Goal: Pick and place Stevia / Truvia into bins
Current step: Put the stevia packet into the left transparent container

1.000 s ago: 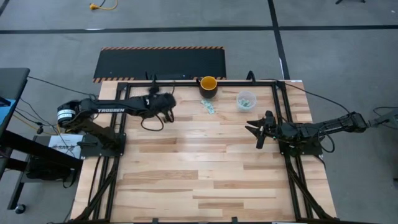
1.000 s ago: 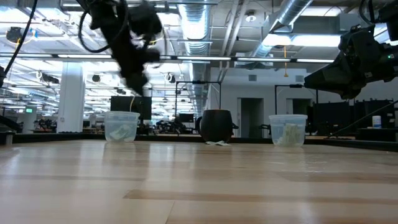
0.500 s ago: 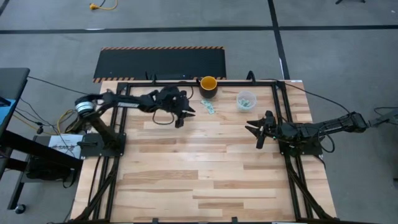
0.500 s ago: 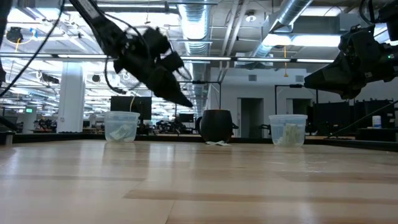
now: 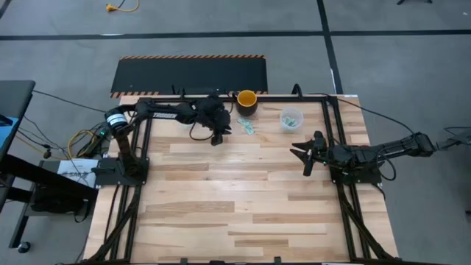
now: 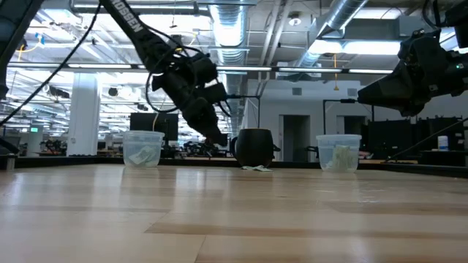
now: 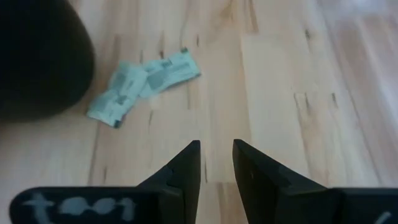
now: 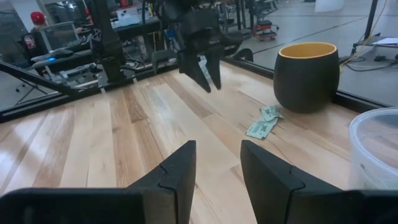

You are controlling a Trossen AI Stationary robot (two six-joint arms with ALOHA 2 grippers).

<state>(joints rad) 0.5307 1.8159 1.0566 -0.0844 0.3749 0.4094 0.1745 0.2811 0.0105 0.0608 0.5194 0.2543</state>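
Observation:
A few light green and white sachets (image 7: 143,84) lie flat on the wood beside the dark, yellow-lined cup (image 5: 246,99), also seen as the sachets (image 5: 247,126) from above. My left gripper (image 7: 216,155) is open and empty. It hovers just short of the sachets, on their left and above the table (image 6: 219,140). One clear cup (image 5: 291,118) stands right of the dark cup and holds sachets (image 6: 338,155). The other clear cup (image 6: 142,148) stands to the left, also with sachets inside. My right gripper (image 5: 302,157) waits open at the table's right side.
The dark cup (image 7: 37,56) stands close to the sachets on their far side. Black frame rails (image 5: 327,132) run along the table's left, right and far edges. Bare wood (image 5: 235,191) spreads toward the near edge.
My left gripper has swung from above the left clear cup toward the table's right, to the sachets by the dark cup. It has come down lower and tipped from pointing down to a slant. The right arm has kept still.

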